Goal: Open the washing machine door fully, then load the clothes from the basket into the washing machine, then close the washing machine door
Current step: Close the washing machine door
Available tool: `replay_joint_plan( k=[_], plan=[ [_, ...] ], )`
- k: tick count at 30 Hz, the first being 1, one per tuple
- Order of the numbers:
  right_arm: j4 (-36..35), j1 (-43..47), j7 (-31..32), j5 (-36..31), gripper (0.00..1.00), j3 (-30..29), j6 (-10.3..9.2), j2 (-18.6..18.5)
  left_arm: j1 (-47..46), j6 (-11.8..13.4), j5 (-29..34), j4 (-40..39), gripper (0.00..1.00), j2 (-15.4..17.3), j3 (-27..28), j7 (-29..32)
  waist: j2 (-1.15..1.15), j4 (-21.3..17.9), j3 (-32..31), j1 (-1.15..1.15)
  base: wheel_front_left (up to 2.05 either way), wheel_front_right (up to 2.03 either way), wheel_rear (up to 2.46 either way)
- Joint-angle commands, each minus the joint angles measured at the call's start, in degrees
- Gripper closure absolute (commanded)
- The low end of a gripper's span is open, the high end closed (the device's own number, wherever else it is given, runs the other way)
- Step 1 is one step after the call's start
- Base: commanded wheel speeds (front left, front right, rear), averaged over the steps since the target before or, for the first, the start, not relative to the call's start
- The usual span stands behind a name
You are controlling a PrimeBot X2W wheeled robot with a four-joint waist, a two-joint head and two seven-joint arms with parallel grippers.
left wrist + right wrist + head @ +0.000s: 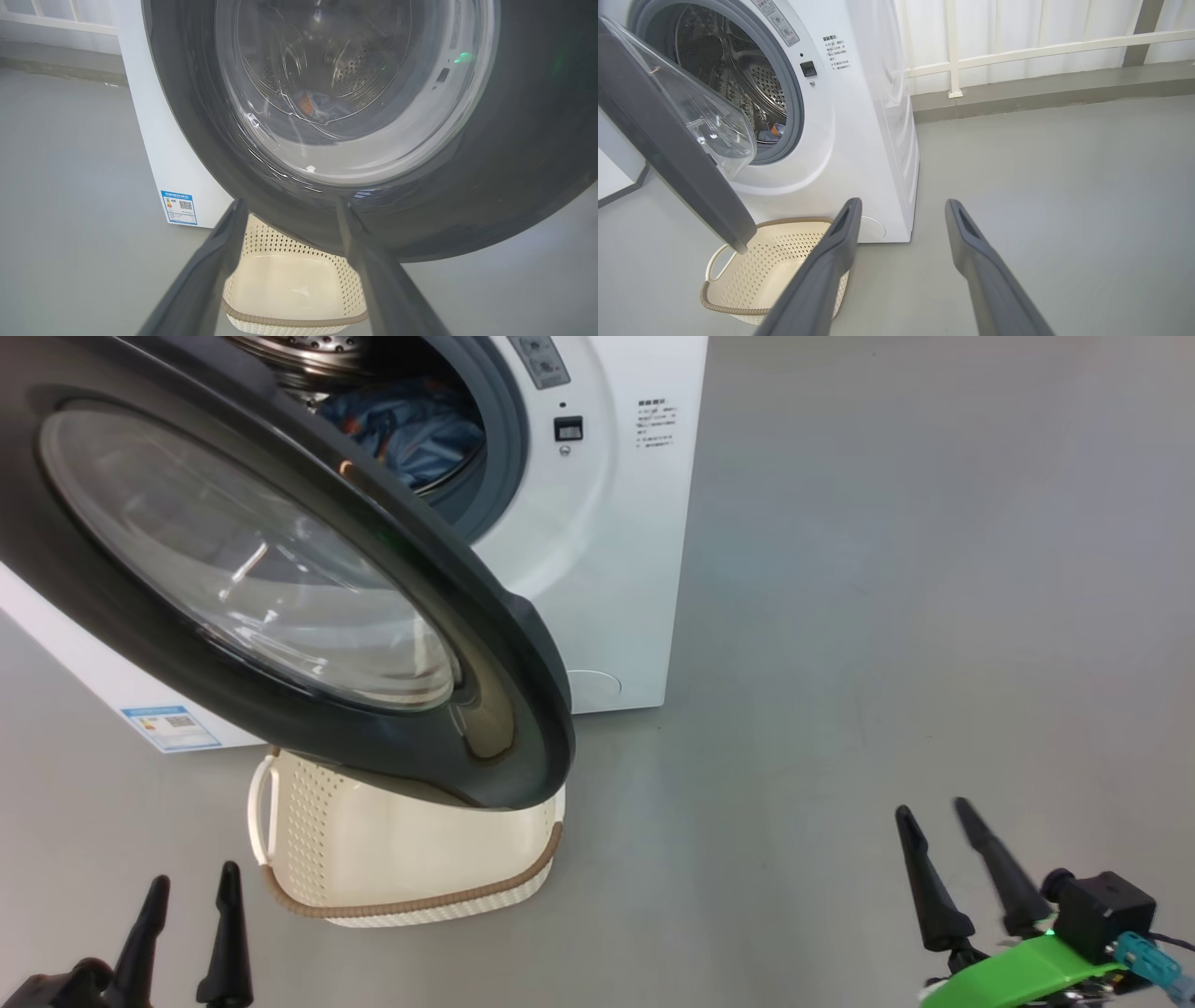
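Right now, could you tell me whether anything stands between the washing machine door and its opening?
Nothing visible does. The clothes lie inside the drum. The basket sits under the lower edge of the washing machine door, seemingly below its swing. The left gripper and right gripper stand open, clear of it.

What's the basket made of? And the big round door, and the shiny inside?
The basket looks like smooth cream plastic with neat punched holes; its brown rim looks woven, probably moulded plastic too. The washing machine door has a glossy black ring, likely plastic, around a clear, reflective bowl, probably glass. The drum looks like shiny steel with small holes.
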Motion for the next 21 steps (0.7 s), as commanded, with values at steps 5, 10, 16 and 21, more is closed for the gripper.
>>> replay_joint_plan(
  k=[5, 10, 16, 21],
  plan=[
    [-3.7, -3.7, -0.3, 2.0, 1.0, 3.7, 0.09, 0.8, -0.2, -0.1, 0.0, -2.3, 0.0, -0.1, 2.1, -0.4, 0.0, 1.2, -0.6, 0.0, 0.0, 0.0, 0.0],
    [-7.3, -7.7, -0.3, 2.3, 1.0, 6.9, 0.09, 1.1, 0.1, -0.1, 0.4, -2.9, 0.0, -0.5, 2.1, -0.4, 0.0, 2.6, -1.1, 0.0, 0.0, 0.0, 0.0],
    [-13.5, -13.8, -0.3, 2.9, 1.0, 12.8, 0.09, 1.7, 0.8, -0.1, 0.6, -2.8, 0.0, -1.0, 2.3, -0.4, 0.0, 4.4, -1.6, 0.0, 0.0, 0.0, 0.0],
    [-16.2, -16.1, -0.3, 3.9, 1.0, 16.3, 0.09, 2.5, 0.8, -0.1, 0.7, -3.0, 0.0, -1.6, 2.5, -0.4, 0.0, 5.6, -1.7, 0.0, 0.0, 0.0, 0.0]
  ],
)
